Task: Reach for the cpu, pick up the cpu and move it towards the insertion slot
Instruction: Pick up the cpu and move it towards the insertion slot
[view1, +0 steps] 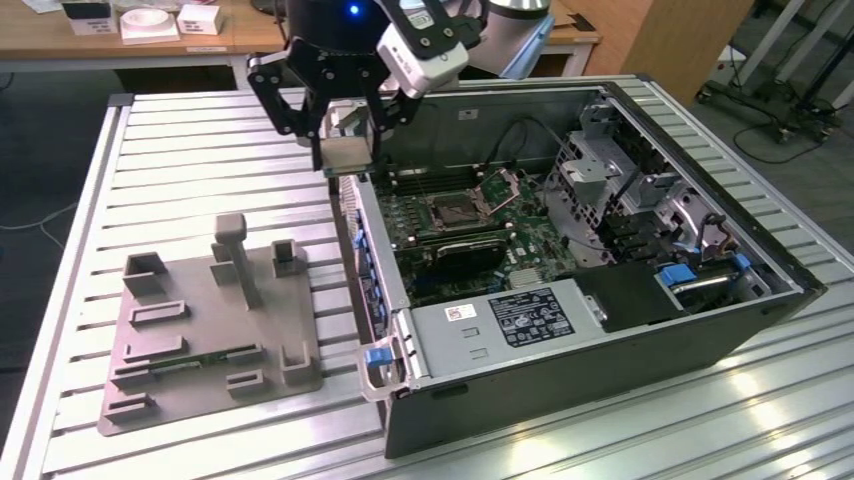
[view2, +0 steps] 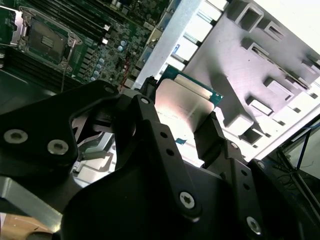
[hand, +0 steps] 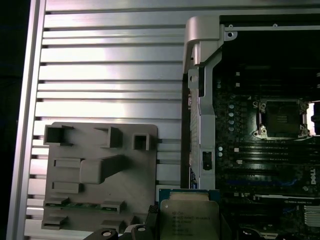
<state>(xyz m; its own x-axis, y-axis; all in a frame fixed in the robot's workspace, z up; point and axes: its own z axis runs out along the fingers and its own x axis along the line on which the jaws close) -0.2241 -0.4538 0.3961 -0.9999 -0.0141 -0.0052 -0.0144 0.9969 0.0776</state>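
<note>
My gripper (view1: 344, 140) is shut on the cpu (view1: 344, 152), a small flat square chip held between the two black fingers. It hangs above the open computer case's left wall, at the case's far corner on the exterior view's left. The second wrist view shows the cpu (view2: 182, 107) with a pale face and green edge, a black finger (view2: 210, 137) on each side. Its silver top (hand: 189, 217) shows in the first wrist view. The insertion slot (view1: 454, 210) is a square metal-framed socket with a dark centre on the green motherboard, seen in both wrist views (view2: 45, 42) (hand: 280, 117), apart from the cpu.
A grey fixture plate (view1: 200, 330) with raised blocks lies on the slatted aluminium table (view1: 200, 150), left of the case in the exterior view, with a thin green strip (view1: 200, 360) in it. Inside the case (view1: 601, 370) are a black card (view1: 461, 255), drive cages and cables.
</note>
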